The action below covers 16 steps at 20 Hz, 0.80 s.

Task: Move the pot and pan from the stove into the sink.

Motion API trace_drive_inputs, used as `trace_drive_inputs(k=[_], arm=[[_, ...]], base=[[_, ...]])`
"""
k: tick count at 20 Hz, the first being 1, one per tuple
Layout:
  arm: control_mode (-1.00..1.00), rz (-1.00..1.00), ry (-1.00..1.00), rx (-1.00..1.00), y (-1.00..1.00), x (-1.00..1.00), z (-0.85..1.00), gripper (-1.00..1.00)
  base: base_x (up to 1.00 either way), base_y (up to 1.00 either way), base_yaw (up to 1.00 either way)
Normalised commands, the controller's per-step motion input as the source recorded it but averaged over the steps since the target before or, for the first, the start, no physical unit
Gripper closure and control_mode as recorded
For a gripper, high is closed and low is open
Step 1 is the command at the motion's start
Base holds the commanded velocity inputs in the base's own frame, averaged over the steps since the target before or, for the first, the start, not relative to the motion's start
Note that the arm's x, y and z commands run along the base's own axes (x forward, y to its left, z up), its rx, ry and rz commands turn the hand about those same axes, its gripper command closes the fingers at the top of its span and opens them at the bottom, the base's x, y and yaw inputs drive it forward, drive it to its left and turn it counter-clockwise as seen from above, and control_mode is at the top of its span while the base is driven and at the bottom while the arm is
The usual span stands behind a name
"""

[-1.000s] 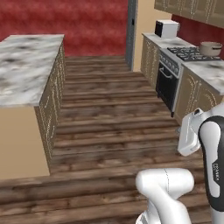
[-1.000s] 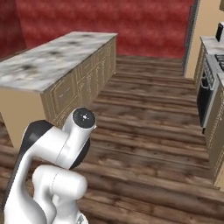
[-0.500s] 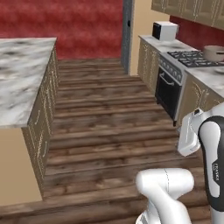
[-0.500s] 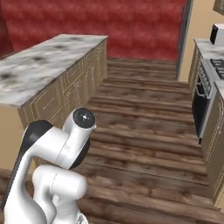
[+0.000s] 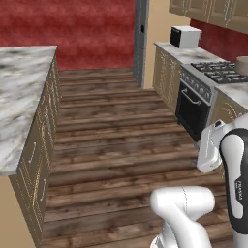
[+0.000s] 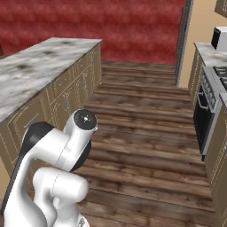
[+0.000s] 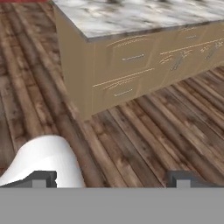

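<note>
Step in hand, as I judge it: transit. Nothing is picked yet and the arm is folded in over the base at the bottom of both base views.

Tool [image 7: 113,177]: tips sit wide apart at the bottom of the hand view, nothing between them. Open and empty. It looks down at plank floor and the corner of an island with a marble bench top [image 7: 131,15] in the upper part of that frame.

Task things:
- stove [image 5: 220,72]: right edge of the left base view, upper third, black grates visible; its oven front [image 5: 191,109] with a bar handle sits below. In the right base view it is cut by the right edge [image 6: 219,73].
- pot [image 5: 242,64]: a pale rounded shape clipped by the right edge, on the stove. Probably the pot, but too cropped to be sure.
- pan, sink: can't place either one.

Counts: one stove, one possible pot, one microwave [image 5: 185,36] on the bench beyond the stove, one island [image 5: 22,97] at frame left.

Next move calls for, in my view: get the base squared up to the stove front, close enough for reach, then unfold the arm and bring the open tool over the pot's knob or rim. Sink location has to be found before any carry.
</note>
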Motion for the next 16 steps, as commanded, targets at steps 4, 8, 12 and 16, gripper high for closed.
trace_drive_inputs(k=[4, 8, 12, 16], arm=[[1.00, 0.00, 0.00, 0.00, 0.00, 0.00, 0.00, -1.00], [1.00, 0.00, 0.00, 0.00, 0.00, 0.00, 0.00, -1.00], [1.00, 0.00, 0.00, 0.00, 0.00, 0.00, 0.00, -1.00], [1.00, 0.00, 0.00, 0.00, 0.00, 0.00, 0.00, -1.00]], base=[[0.60, 0.01, 0.02], [0.45, 0.00, 0.09], [0.66, 0.00, 0.09], [0.86, 0.00, 0.07]])
